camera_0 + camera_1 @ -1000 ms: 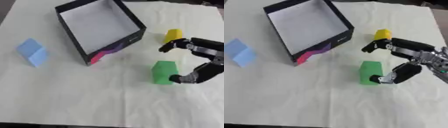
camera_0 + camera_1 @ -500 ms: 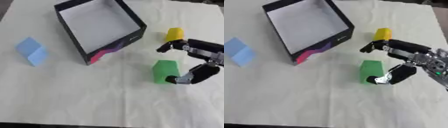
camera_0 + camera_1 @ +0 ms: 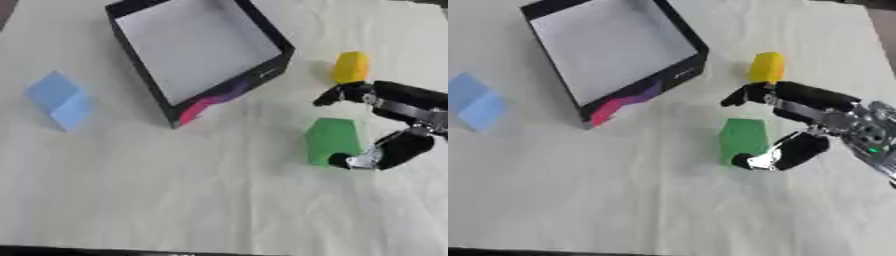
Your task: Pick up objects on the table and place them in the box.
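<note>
Black box (image 3: 262, 76) with white inside and a pink-purple corner; green block (image 3: 332, 140), yellow block (image 3: 351, 67), light blue block (image 3: 59, 99), cream surface (image 3: 175, 200).

No readable text anywhere, honestly. The black cardboard box (image 3: 229, 86) has a pink-purple patch on its side, but no legible lettering.
</note>
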Tool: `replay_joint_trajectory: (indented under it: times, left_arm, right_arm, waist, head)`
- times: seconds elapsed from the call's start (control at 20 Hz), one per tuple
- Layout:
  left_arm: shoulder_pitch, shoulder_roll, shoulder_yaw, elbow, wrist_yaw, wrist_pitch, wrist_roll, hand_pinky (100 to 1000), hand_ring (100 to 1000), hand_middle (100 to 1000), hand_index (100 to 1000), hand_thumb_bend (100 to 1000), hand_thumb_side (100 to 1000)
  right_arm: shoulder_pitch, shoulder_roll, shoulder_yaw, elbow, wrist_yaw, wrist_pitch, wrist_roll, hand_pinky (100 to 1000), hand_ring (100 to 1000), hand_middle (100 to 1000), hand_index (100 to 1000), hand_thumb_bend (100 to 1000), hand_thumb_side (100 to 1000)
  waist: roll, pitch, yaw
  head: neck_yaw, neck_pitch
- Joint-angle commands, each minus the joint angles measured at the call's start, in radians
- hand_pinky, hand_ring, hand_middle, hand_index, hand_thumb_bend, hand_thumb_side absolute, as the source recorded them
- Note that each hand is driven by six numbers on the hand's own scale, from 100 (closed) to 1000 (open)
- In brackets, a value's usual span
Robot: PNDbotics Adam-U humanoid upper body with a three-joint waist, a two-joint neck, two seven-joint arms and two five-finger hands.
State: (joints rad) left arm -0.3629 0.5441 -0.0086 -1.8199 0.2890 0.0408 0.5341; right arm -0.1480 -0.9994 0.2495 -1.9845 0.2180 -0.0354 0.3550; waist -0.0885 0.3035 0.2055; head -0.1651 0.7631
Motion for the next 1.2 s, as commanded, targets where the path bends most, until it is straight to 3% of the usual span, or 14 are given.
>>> replay_joint_trajectory:
  times: [0.05,1.2]
  left_arm:
    - [-0.007,0.015,0.012,-0.02,0.002,0.001,0.004,682,564,784,816,427,593]
    - [-0.006,0.012,0.011,-0.021,0.006,0.003,0.0,684,565,784,815,417,600]
  right_arm:
    - [0.003,-0.017,-0.005,-0.016,0.021,0.017,0.004,965,876,854,905,468,460]
    - [0.035,-0.002,-0.022,-0.016,0.077,0.115,0.001,951,866,839,899,462,461]
  waist:
    - [0.013,0.001,0.001]
    - [0.017,0.011,0.01]
  head:
    - [-0.001,0.0]
    - [-0.003,-0.014]
